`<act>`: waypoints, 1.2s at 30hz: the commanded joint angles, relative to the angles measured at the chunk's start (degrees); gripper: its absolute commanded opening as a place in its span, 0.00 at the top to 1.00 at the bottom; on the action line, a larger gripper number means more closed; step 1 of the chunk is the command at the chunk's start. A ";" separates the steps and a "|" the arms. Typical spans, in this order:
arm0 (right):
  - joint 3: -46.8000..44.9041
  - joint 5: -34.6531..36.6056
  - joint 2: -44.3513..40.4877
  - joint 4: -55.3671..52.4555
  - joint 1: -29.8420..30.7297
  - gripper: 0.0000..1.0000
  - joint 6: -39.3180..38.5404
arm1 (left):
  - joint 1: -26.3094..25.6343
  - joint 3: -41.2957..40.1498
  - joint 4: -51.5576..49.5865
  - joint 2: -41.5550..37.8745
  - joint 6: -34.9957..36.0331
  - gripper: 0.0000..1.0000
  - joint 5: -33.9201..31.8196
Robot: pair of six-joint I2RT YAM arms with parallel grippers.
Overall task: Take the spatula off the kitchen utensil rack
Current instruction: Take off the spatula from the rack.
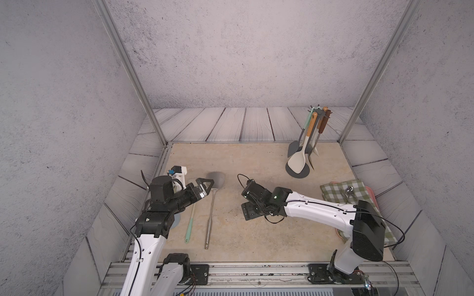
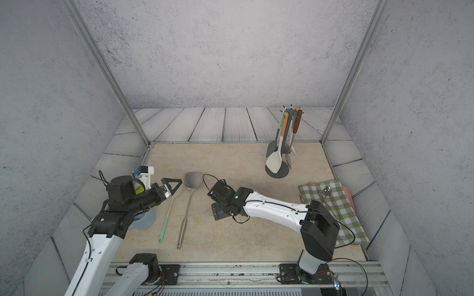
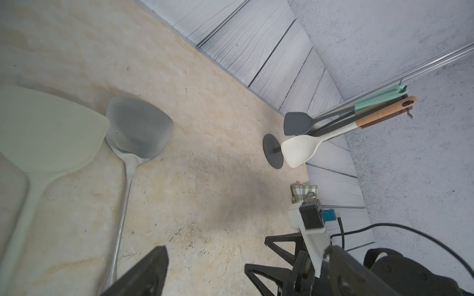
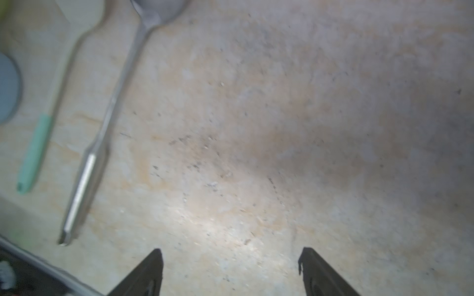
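Checked cloth (image 1: 334, 192), pale blue mug (image 2: 145, 219)

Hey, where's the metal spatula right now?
In both top views the steel spatula lies flat on the beige tabletop, front left of centre, just right of the mint-handled spatula and far from the utensil rack at the back right.

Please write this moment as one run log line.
left gripper: open, empty; right gripper: open, empty; metal spatula: flat on table; kitchen utensil rack: upright

Beige tabletop (image 1: 256, 238): steel spatula (image 1: 210, 215), mint-handled spatula (image 1: 190, 225), kitchen utensil rack (image 1: 302, 174), checked cloth (image 1: 338, 192).
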 commanded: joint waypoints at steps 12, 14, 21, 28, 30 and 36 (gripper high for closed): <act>-19.63 9.90 -13.75 18.19 -1.11 0.09 -13.78 | -21.81 -7.02 25.53 15.18 -2.52 0.01 -11.66; -20.74 11.82 -15.73 18.13 -1.74 0.09 -14.85 | -23.90 -8.62 29.19 17.30 -1.38 0.01 -13.41; -27.38 6.39 -27.37 20.55 -9.29 0.01 -16.57 | -30.48 -7.33 29.30 21.38 9.58 0.00 -19.15; -26.67 -0.20 -31.44 21.73 -23.84 0.01 -13.55 | -33.78 -12.20 32.99 18.37 13.64 0.01 -22.90; -24.83 1.01 -30.98 22.56 -26.21 0.01 -13.66 | -33.86 -12.15 33.14 18.48 13.90 0.01 -22.69; -18.54 4.42 -26.55 26.88 -31.83 0.01 -15.18 | -33.87 -11.36 32.57 19.55 14.72 0.01 -22.64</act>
